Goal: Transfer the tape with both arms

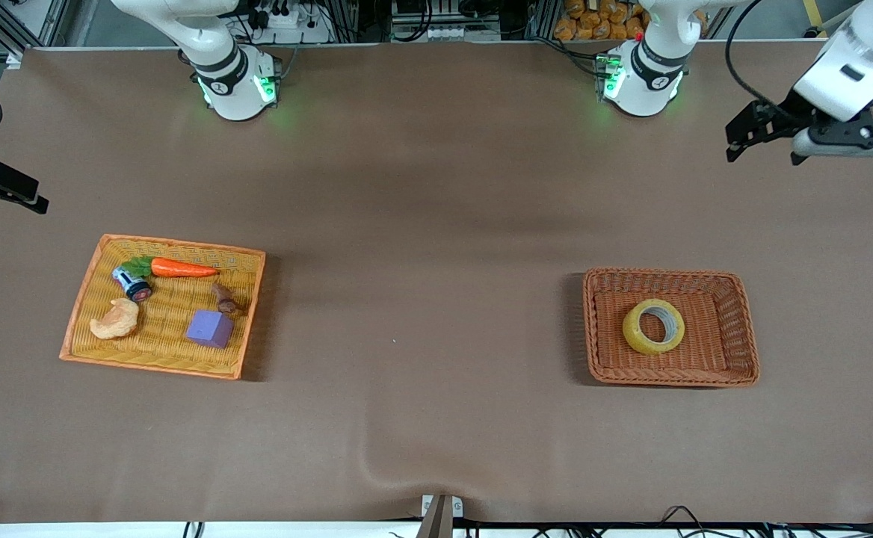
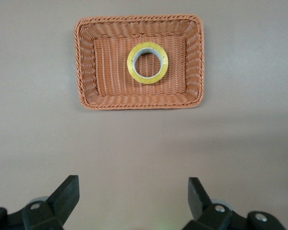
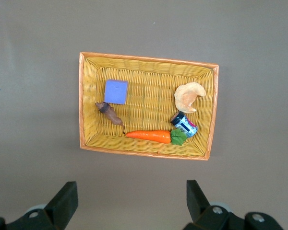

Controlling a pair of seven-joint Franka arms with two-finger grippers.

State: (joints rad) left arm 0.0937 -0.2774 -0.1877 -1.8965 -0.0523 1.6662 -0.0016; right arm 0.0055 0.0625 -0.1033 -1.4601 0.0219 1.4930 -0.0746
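Observation:
The tape (image 1: 654,326), a yellowish roll with a pale grey core, lies flat in the middle of a brown wicker basket (image 1: 668,275) toward the left arm's end of the table. It also shows in the left wrist view (image 2: 148,63), in that basket (image 2: 139,102). My left gripper (image 1: 762,149) hangs high over bare table by the left arm's end, open and empty (image 2: 133,186). My right gripper (image 1: 4,200) hangs high over the table edge at the right arm's end, open and empty (image 3: 132,189).
A yellow wicker tray (image 1: 175,244) toward the right arm's end holds a toy carrot (image 1: 182,268), a purple cube (image 1: 210,328), a pale orange croissant toy (image 1: 116,320), a small can (image 1: 131,284) and a small brown piece (image 1: 224,298). Brown cloth covers the table.

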